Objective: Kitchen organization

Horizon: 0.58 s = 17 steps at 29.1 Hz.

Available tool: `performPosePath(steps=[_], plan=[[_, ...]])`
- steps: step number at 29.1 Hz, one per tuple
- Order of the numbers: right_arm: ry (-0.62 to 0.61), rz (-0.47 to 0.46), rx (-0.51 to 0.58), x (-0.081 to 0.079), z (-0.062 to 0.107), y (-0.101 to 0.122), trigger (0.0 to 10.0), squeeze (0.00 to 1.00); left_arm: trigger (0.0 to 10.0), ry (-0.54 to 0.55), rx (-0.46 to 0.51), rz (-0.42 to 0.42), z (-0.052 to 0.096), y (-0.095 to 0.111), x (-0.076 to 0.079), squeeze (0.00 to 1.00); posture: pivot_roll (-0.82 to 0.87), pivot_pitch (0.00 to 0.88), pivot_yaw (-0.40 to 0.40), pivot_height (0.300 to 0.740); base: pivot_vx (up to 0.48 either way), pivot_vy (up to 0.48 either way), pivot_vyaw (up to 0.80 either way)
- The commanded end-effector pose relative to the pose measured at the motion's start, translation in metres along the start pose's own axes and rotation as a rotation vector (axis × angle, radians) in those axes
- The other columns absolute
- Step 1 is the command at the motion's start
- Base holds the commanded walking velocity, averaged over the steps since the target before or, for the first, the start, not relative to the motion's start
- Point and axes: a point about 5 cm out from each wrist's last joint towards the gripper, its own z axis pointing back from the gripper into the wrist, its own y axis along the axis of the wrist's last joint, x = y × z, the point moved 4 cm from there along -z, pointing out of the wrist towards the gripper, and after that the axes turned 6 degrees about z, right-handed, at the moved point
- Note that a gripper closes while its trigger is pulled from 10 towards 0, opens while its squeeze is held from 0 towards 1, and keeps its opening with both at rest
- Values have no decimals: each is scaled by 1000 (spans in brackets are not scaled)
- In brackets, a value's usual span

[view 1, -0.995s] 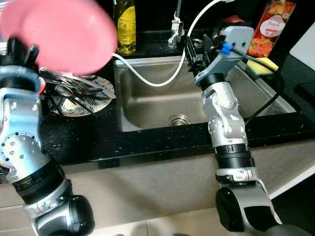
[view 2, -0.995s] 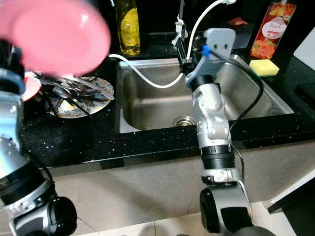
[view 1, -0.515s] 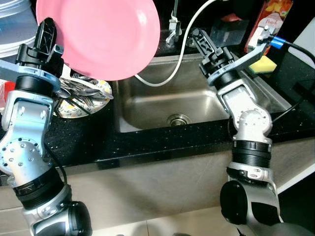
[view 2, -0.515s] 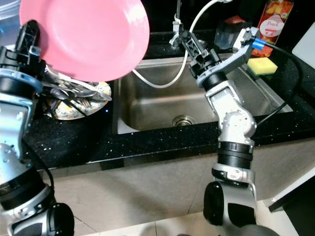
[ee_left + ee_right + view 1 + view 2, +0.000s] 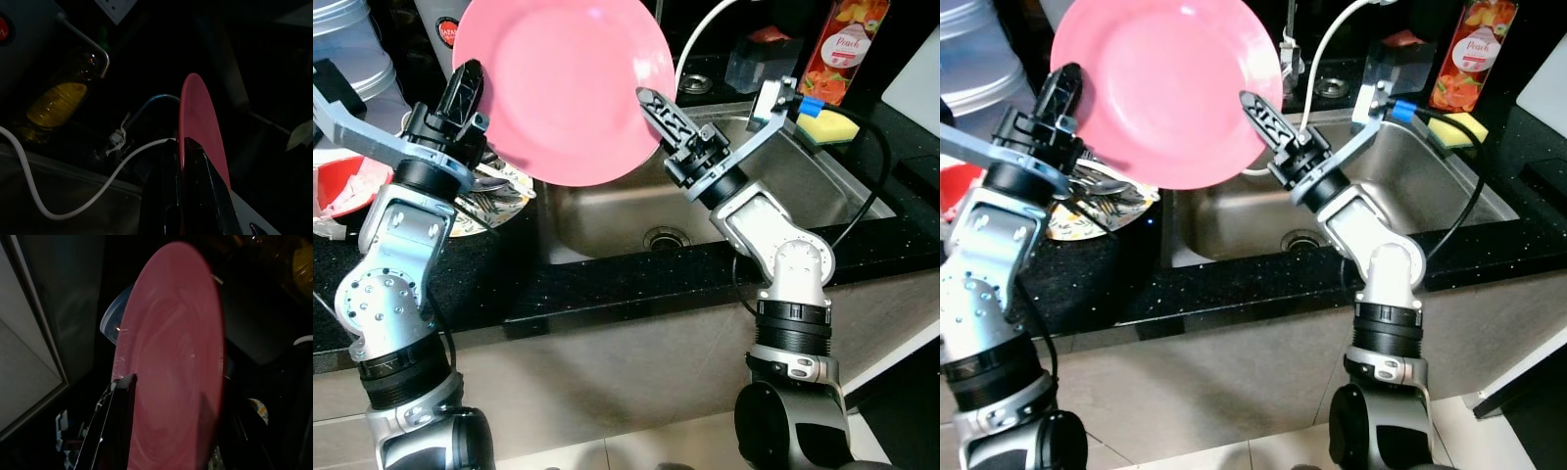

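Observation:
A large pink plate point(image 5: 568, 88) is held upright above the left rim of the sink. My left gripper point(image 5: 470, 93) is shut on its left edge, and the left wrist view shows the plate's rim point(image 5: 195, 122) clamped between the black fingers point(image 5: 161, 196). My right gripper point(image 5: 656, 110) reaches in from the right with its fingers spread. In the right wrist view the plate's face point(image 5: 171, 382) lies between them, one finger point(image 5: 115, 431) in front and the other behind the rim.
A steel sink point(image 5: 607, 211) is set in the black counter. To its left lies a patterned plate with cutlery point(image 5: 494, 196). A yellow sponge point(image 5: 830, 125) and a juice carton point(image 5: 842, 44) stand at the back right. A white hose point(image 5: 1332, 39) hangs over the sink.
My left arm has carried the pink plate rightward over the sink's edge. My right gripper has swung left from the tap to the plate's right edge.

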Motion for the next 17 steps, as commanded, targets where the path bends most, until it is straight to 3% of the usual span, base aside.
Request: performPosePath(steps=[1, 2, 9, 17], plan=[[12, -8, -14, -4, 1, -4, 5922, 0, 10000, -10, -5, 15, 0, -3, -1, 0, -85, 0, 38, 740, 0, 0, 0], [6, -13, -11, -3, 1, -4, 0, 0, 10000, -8, -13, 12, 0, -5, -1, 0, -86, 0, 39, 740, 0, 0, 0], [-28, -29, -17, 2, 1, -3, 0, 0, 10000, -2, -82, -69, 1, -22, -3, 0, -83, 0, 34, 740, 0, 0, 0], [-33, -16, -27, 2, 3, -4, 0, 0, 10000, -4, -131, -100, 1, -36, 0, 0, -85, 0, 32, 740, 0, 0, 0]])
